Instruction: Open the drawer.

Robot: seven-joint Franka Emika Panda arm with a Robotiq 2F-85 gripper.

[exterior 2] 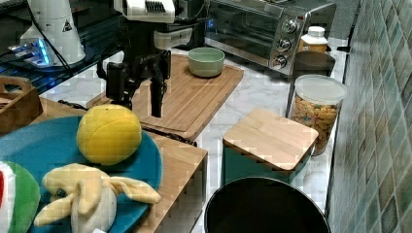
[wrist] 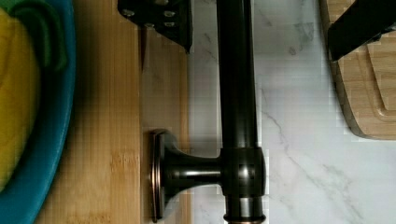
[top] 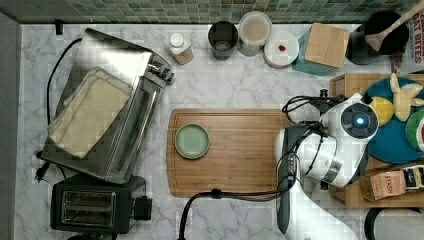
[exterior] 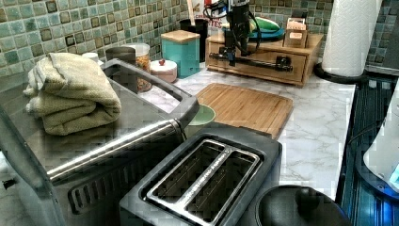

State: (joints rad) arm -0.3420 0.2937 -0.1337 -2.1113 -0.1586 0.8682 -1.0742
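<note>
- Light-wood drawer [exterior: 263,60]: in a wooden box [exterior: 308,42] at the back of the marble counter [exterior: 315,122] in the left view; front flush with the box, shut.
- Handle [wrist: 237,93]: long dark metal bar across the drawer front, held off it by a post with a round base plate, seen in the wrist view.
- Gripper [exterior: 232,57]: pointing down at the handle; fingers parted, one [wrist: 159,16] on the drawer side of the bar, the other [wrist: 359,25] well clear on the counter side. Not closed on anything.
- Blue plate [exterior 2: 43,141]: on top of the box, bearing a yellow plush [exterior 2: 109,133] and other soft toys.
- Cutting board [top: 240,152]: bamboo, on the counter just before the drawer, carrying a green bowl [top: 192,141].
- Toaster oven [top: 112,112]: at the top view's left, folded towel [top: 90,112] on top.
- Toaster [top: 90,202]: black, beside the oven.
</note>
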